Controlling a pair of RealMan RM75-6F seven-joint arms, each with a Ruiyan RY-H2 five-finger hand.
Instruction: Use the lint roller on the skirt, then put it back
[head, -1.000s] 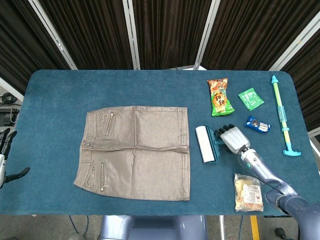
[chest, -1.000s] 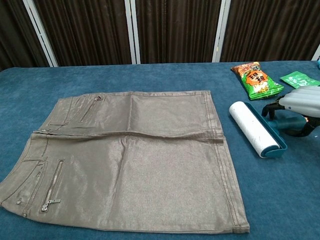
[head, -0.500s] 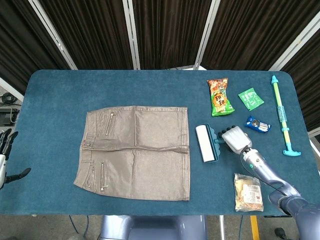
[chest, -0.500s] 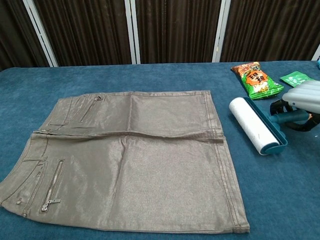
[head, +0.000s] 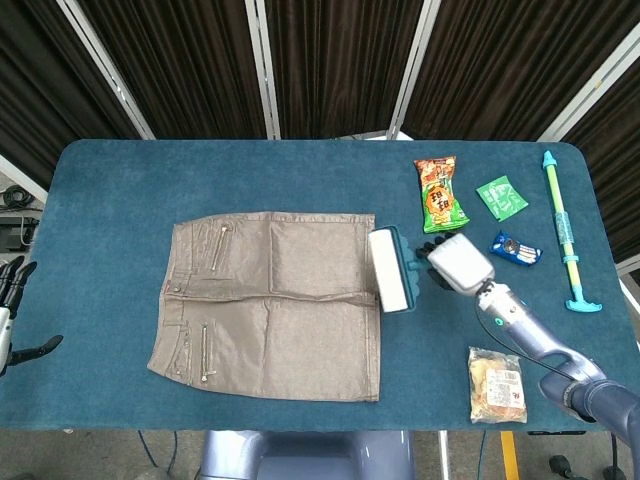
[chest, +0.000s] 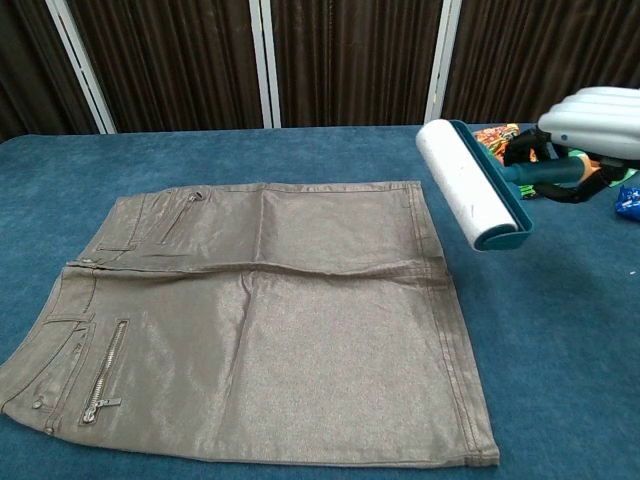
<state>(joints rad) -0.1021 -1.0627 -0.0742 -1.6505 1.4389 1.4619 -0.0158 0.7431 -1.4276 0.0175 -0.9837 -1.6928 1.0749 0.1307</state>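
The robot's right hand (head: 459, 263) grips the teal handle of a lint roller (head: 389, 270), holding it raised above the right edge of a tan skirt (head: 270, 305) spread flat on the blue surface (head: 110, 200); the left hand (head: 12, 310) hangs at the surface's left edge, fingers apart, holding nothing

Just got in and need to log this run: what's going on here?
The right hand holds the lint roller by its handle, lifted off the table near the right edge of the skirt. The skirt lies flat, and the roller does not seem to touch it yet. The left hand sits idle and open at the table's left edge. Snack packets and a long teal tool lie at the right, untouched.
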